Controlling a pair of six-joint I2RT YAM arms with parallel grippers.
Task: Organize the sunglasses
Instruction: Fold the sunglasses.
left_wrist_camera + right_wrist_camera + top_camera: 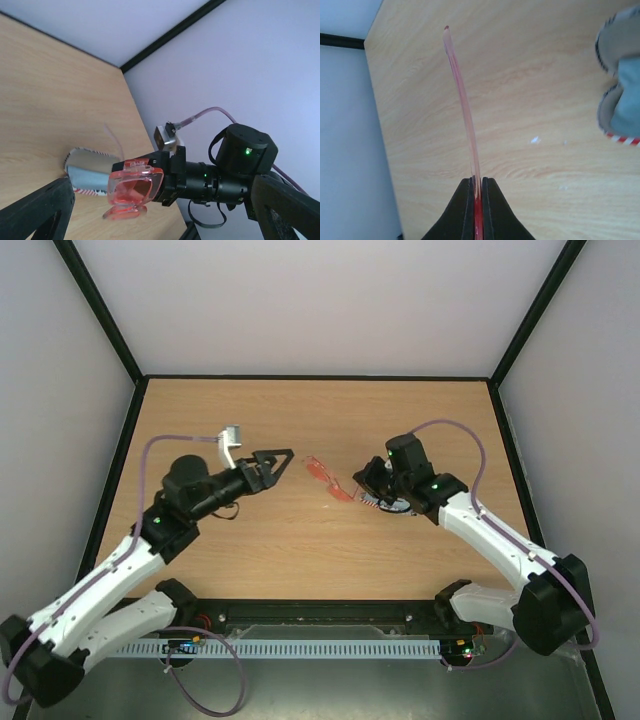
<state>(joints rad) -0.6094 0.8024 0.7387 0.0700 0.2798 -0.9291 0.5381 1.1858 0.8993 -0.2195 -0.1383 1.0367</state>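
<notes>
Pinched tight in the right gripper (476,184) is one temple of the sunglasses (462,95) (mid-table, near the striped case (620,75)); the left gripper (285,462) is spread wide, holding nothing; wooden table (300,410) is seen stretching to black-edged walls.

white-and-black jointed arms (100,585), looping purple cables (185,437), small green lights (248,149)

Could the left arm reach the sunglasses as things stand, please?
Probably yes: the open left gripper faces the sunglasses, which the right gripper pinches by one temple, and nothing lies between them.
</notes>
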